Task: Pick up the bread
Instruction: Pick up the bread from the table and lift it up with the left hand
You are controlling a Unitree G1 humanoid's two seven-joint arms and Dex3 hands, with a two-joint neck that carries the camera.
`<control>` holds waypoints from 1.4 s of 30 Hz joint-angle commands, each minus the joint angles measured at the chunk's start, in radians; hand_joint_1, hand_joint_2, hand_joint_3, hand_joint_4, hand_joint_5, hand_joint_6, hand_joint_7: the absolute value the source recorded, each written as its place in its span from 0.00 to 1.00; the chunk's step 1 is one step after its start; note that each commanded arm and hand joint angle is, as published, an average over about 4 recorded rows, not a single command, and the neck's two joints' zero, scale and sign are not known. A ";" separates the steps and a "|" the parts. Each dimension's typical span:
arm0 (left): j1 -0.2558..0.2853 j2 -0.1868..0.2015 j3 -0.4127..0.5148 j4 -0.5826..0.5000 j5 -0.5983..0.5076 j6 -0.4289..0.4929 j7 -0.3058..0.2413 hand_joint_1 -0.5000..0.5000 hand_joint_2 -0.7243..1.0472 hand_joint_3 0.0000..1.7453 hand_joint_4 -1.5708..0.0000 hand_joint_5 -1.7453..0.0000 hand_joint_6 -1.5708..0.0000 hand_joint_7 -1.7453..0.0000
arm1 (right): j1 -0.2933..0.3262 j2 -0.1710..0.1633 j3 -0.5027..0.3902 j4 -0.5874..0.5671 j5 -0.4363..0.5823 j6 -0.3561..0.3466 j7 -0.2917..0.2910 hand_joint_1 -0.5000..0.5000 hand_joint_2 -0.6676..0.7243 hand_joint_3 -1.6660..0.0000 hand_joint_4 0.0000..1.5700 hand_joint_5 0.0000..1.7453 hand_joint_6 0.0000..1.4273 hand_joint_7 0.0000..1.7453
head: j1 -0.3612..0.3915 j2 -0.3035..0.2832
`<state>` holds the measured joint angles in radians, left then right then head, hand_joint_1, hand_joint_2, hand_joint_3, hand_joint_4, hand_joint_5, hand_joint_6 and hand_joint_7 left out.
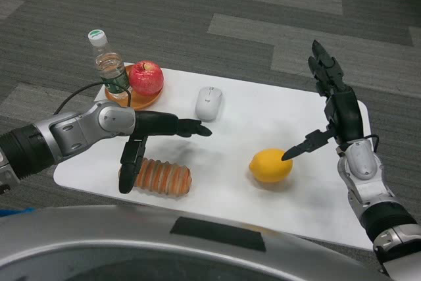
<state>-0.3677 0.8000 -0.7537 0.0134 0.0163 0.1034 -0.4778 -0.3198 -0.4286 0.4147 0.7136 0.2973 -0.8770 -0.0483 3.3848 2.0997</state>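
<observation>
Head view is looking down on a white table (263,113) that is sitting on grey patterned carpet (197,4). The bread (161,177), an orange-brown ridged loaf, is lying on its side in the lower left of the frame, close to the table's near edge. The left hand (148,137) is reaching in from the left, just above the loaf: some fingers are stretching out flat toward the centre of the frame, while others are pointing down along the loaf's left end. Whether those fingers are touching the bread I cannot tell. The fingers are spread apart and are not gripping anything.

The right hand (335,100) is standing upright at the right side of the frame, over the table's right part, fingers apart and holding nothing, with one finger pointing left toward a lemon (270,165). The fingertip is showing just beside the lemon's upper right, but contact is unclear. The lemon is sitting right of the bread, well apart from it.

In the upper left, an apple (145,77) is resting on an orange plate (138,100), and a bottle (108,64) with a white cap is standing upright just left of the apple. A white mouse (208,102) is lying to the right of the plate, near the table's far edge.
</observation>
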 commanded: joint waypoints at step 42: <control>0.220 -0.170 0.134 0.122 0.603 -0.020 0.367 1.00 0.15 0.05 1.00 0.47 1.00 0.72 | -0.030 0.003 -0.044 0.035 0.002 0.000 -0.002 0.29 0.59 1.00 0.00 0.00 0.00 0.00 | 0.021 0.032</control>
<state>-0.1627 0.6377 -0.6342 0.1158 0.5946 0.1101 -0.1407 -0.3236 -0.4269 0.3825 0.7424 0.2972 -0.8771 -0.0476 3.4062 2.1298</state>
